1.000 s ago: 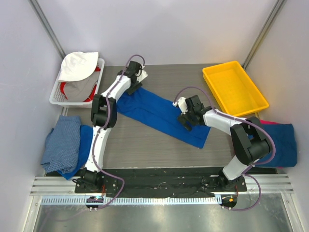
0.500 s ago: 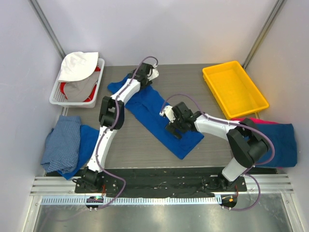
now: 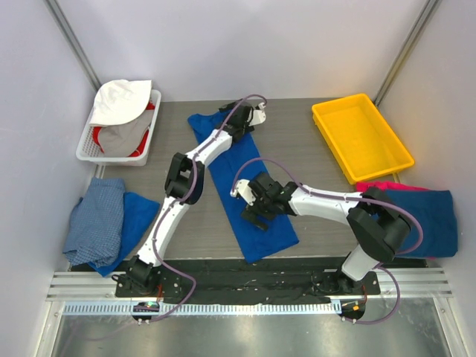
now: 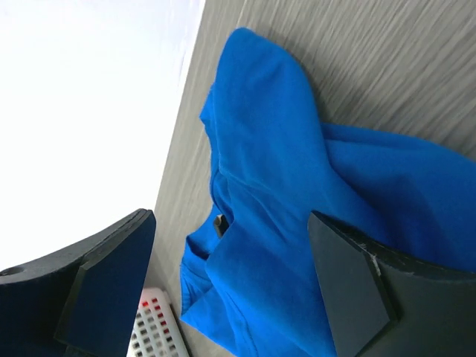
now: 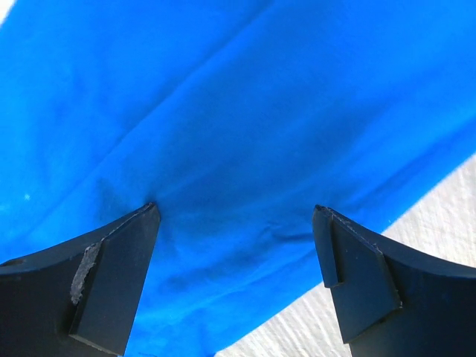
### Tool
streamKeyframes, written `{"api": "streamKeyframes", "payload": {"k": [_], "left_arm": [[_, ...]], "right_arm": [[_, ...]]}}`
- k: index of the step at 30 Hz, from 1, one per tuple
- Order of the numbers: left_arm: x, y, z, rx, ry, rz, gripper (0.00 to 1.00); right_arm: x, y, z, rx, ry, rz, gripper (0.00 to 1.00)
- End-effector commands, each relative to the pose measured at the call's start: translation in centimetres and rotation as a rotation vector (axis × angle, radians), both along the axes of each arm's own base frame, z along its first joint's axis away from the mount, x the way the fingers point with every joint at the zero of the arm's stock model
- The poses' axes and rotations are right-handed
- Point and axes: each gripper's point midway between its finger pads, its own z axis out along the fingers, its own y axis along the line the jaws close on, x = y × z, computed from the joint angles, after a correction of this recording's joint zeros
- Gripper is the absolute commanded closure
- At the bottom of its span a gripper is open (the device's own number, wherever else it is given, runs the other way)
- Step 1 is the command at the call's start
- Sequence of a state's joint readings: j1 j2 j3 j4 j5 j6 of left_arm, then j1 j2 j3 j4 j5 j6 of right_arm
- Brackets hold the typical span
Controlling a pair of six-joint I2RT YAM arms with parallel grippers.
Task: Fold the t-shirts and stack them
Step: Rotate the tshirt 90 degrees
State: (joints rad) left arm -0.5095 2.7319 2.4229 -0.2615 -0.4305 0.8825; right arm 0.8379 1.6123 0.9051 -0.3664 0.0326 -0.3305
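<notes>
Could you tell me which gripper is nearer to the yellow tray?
Left. The left gripper sits over the blue t-shirt's far end, level with the yellow tray; the right gripper is over the shirt's near half, farther away.

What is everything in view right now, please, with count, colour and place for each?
royal blue t-shirt: 1, long strip, table centre.
left pile: 2 garments, pale checked blue over blue, near left.
right pile: 2 garments, blue over magenta, near right.
basket: 1, white, far left, holds white, grey and red cloth.
tray: 1, yellow, far right.
table: 1, grey wood-grain.
left gripper: open, over the strip's far end.
right gripper: open, over its near half.
</notes>
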Motion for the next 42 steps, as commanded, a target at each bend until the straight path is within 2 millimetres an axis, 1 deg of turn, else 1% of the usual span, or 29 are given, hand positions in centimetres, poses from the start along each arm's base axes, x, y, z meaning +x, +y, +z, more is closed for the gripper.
{"api": "streamKeyframes", "payload": {"k": [1,7,9,11,15,17,20,21,24,25,26,30,32,35,36,37,39,40,41,42], "left_arm": [[0.1,-2.0,-3.8,-0.005,0.032,-0.083,0.09],[0.1,-3.3,-3.8,-0.019,0.017,-0.125,0.06],[0.2,-3.6,-3.8,-0.014,0.013,-0.141,0.06],[0.2,-4.0,-3.9,-0.011,0.007,-0.154,0.06],[0.3,-4.7,-4.3,-0.001,-0.002,-0.185,0.06],[0.5,-4.9,-4.0,0.000,-0.019,-0.197,0.05],[0.9,-5.4,-3.9,0.004,-0.045,-0.219,0.03],[1.1,-5.4,-4.2,0.003,-0.052,-0.220,0.01],[1.7,-6.0,-3.7,0.002,-0.085,-0.240,0.00],[1.7,-6.1,-4.0,0.001,-0.087,-0.247,0.00],[1.9,-6.3,-3.9,-0.003,-0.095,-0.254,0.00],[2.1,-6.5,-4.1,-0.002,-0.117,-0.265,0.01],[2.5,-6.3,-3.6,-0.010,-0.145,-0.251,0.00],[2.9,-5.9,-2.5,-0.021,-0.179,-0.230,0.00],[3.3,-5.7,-1.9,-0.033,-0.211,-0.216,0.00],[3.5,-5.5,-1.1,-0.045,-0.232,-0.203,0.00],[3.8,-5.1,1.1,-0.068,-0.291,-0.169,0.00],[3.9,-4.9,1.8,-0.080,-0.308,-0.156,0.00],[4.0,-4.9,3.5,-0.102,-0.353,-0.146,0.00],[4.0,-4.5,6.2,-0.122,-0.398,-0.125,0.00]], "right_arm": [[-3.5,1.0,-0.9,-0.004,0.126,0.042,0.05],[-4.4,3.7,-0.8,0.013,0.139,0.089,0.05],[-4.4,4.7,-0.6,0.026,0.131,0.103,0.05],[-4.3,5.2,-0.8,0.026,0.132,0.111,0.05],[-3.7,6.7,-0.6,0.044,0.119,0.121,0.05],[-3.3,7.3,-0.8,0.050,0.113,0.126,0.05],[-2.7,7.9,-1.1,0.048,0.100,0.134,0.05],[-2.6,8.1,-1.2,0.047,0.097,0.138,0.05],[-2.1,8.9,-1.4,0.055,0.092,0.146,0.05],[-1.8,9.1,-1.5,0.054,0.088,0.148,0.05],[-1.6,9.3,-1.6,0.054,0.085,0.146,0.05],[-0.7,9.8,-1.6,0.050,0.057,0.150,0.05],[-0.5,9.7,-1.5,0.047,0.048,0.146,0.05],[0.3,9.3,-1.3,0.045,0.032,0.128,0.05],[0.4,9.3,-1.3,0.042,0.026,0.125,0.05],[0.7,9.3,-1.0,0.048,0.018,0.120,0.05],[0.9,9.5,-0.4,0.060,0.006,0.120,0.05],[1.4,9.3,0.2,0.051,-0.023,0.103,0.05],[1.5,9.4,0.5,0.056,-0.029,0.099,0.05],[1.7,9.2,0.8,0.052,-0.037,0.092,0.04]]}}
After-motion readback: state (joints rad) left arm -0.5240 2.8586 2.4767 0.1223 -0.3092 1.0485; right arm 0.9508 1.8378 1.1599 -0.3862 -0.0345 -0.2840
